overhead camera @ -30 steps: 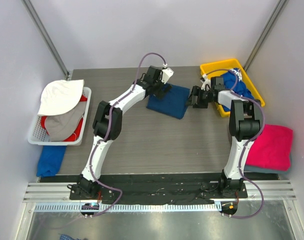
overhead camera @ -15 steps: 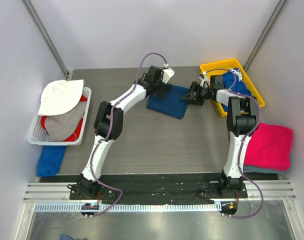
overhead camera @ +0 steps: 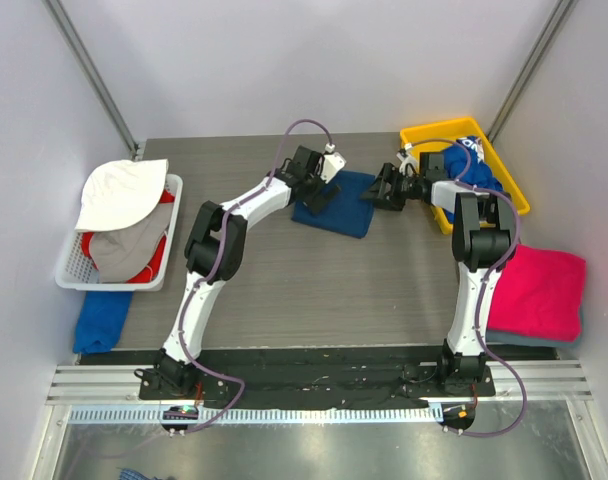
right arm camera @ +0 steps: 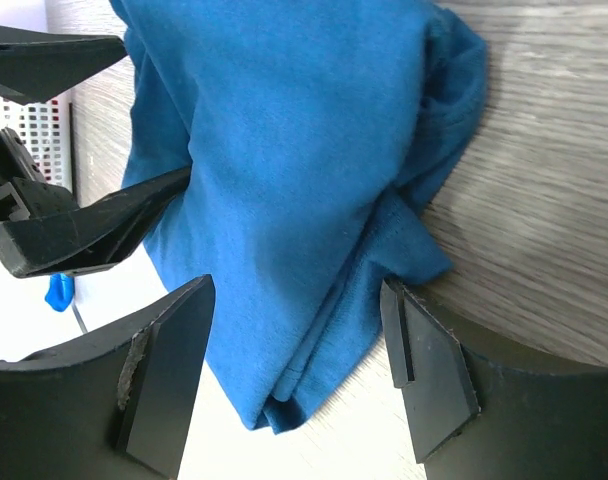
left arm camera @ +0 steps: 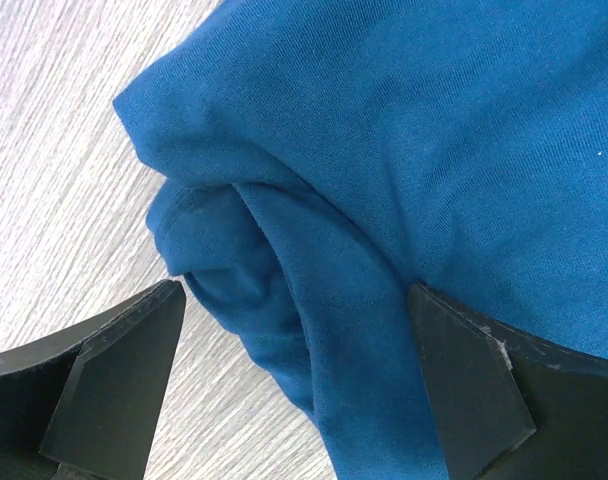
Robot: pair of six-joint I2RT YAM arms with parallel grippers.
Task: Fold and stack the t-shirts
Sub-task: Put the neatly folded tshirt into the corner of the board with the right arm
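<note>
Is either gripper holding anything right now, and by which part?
Nothing is held. The left gripper and the right gripper stand open, straddling opposite edges of the folded blue t-shirt on the table.

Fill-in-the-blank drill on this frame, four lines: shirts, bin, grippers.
1. The folded centre shirt is ___.
2. The left gripper and right gripper both stand ___ astride its edges.
3. The bin at the far right is ___.
4. The right-edge shirt is ___.
Missing words: blue; open; yellow; pink.
</note>
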